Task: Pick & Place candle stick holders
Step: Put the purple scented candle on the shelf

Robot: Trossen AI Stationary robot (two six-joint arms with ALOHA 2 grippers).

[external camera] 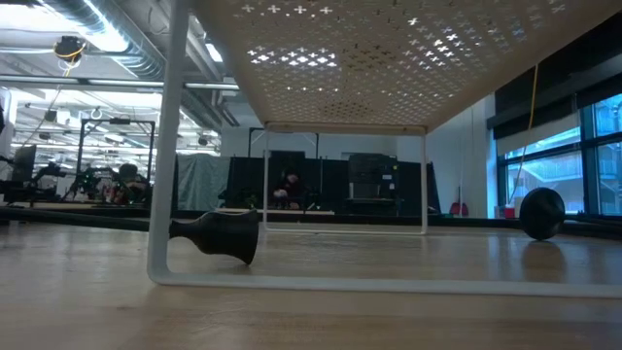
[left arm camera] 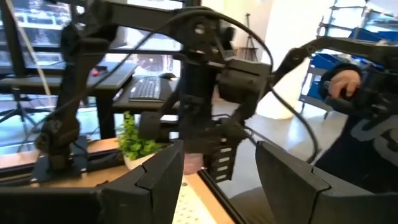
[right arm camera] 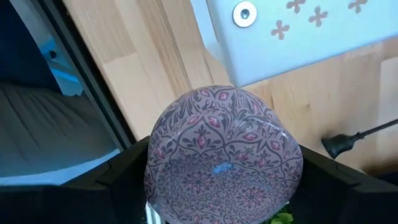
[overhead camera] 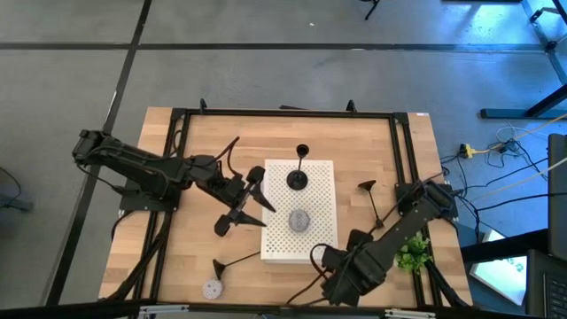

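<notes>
One black candle stick holder (overhead camera: 299,173) stands upright by its round base on a white perforated stand (overhead camera: 319,182). Another holder (overhead camera: 232,262) lies on the wood at the near left, and also shows in the low view (external camera: 219,235). A third holder (overhead camera: 372,202) lies right of the stand and also shows in the right wrist view (right arm camera: 357,138). My left gripper (overhead camera: 257,197) hangs open and level at the stand's left edge, nothing between its fingers (left arm camera: 155,180). My right gripper (overhead camera: 323,259), at the stand's near right corner, is shut on a round patterned tin (right arm camera: 224,158). My right gripper pinches the round patterned tin between its two fingers, one on each opposite side of the rim (right arm camera: 152,168). The fingers come from above, pointing down. The tin's patterned face is turned toward the wrist, and it hangs clear above the wood.
A second round patterned tin (overhead camera: 299,220) sits on the stand, and a third (overhead camera: 211,288) lies on the wood at the near left. A small green plant (overhead camera: 412,255) stands near the right arm. A black frame (overhead camera: 283,112) borders the table. A person's hand (left arm camera: 339,81) shows beyond the table.
</notes>
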